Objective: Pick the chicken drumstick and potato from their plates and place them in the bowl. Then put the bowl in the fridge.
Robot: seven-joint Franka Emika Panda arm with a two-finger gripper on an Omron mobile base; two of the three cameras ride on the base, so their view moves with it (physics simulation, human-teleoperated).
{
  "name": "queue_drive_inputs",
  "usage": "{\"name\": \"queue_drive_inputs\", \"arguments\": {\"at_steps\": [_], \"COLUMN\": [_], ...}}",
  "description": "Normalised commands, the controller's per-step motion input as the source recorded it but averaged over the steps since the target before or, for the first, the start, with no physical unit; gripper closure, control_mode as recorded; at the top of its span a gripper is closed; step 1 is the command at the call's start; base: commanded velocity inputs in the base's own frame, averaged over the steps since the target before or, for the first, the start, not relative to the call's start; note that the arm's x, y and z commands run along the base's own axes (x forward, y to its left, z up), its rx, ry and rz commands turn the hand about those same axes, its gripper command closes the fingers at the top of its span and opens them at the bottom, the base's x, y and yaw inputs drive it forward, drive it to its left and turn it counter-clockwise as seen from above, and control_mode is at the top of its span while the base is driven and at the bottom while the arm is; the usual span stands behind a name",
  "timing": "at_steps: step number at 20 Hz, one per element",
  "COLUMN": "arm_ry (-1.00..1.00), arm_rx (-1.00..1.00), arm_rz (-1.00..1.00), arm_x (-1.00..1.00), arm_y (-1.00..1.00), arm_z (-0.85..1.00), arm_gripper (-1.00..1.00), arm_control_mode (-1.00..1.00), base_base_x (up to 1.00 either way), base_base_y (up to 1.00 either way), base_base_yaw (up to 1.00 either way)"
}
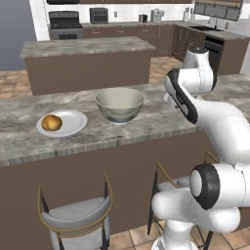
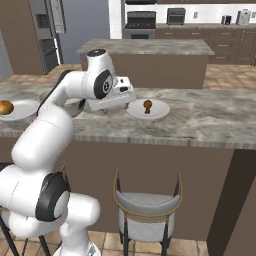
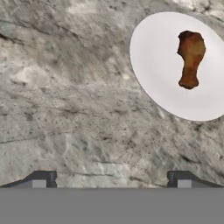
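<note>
We're hovering the gripper (image 3: 111,178) wide open, grasping nothing, over marble counter (image 3: 65,100), chicken drumstick (image 3: 190,58) sitting on its plate (image 3: 157,65) at two o'clock.

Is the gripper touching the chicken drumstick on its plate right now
Apart. In the hand view the open gripper has bare counter between its fingers, while the chicken drumstick lies on its plate well off to the upper right.

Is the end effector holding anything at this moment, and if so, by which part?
Nothing is held. The end effector is open over bare counter, and the chicken drumstick lies untouched on its plate.
</note>
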Motion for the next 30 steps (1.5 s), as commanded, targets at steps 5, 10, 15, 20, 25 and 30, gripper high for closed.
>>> {"name": "queue_drive_inputs", "arguments": {"at_steps": [5,10,15,20,25,30], "arm_ry": [0.25,0.22,0.18,0.06,0.00,0.01], "arm_rx": [0.00,0.00,0.02,0.04,0.09,0.11], "arm_rz": [-0.10,-0.07,-0.06,-0.02,-0.01,0.00], "arm_x": [0.57,0.55,0.52,0.51,0.33,0.36], "arm_y": [-0.23,-0.25,-0.20,-0.20,-0.22,-0.20], "arm_z": [0.01,0.00,-0.06,-0.13,-0.26,-0.25], "arm_gripper": [-1.00,-1.00,-1.00,-1.00,-1.00,-1.00], "arm_control_mode": [-1.00,-1.00,-1.00,-1.00,-1.00,-1.00], "base_base_x": [0.00,0.00,0.00,0.00,0.00,0.00], "base_base_y": [0.00,0.00,0.00,0.00,0.00,0.00], "base_base_yaw": [0.00,0.00,0.00,0.00,0.00,0.00]}}
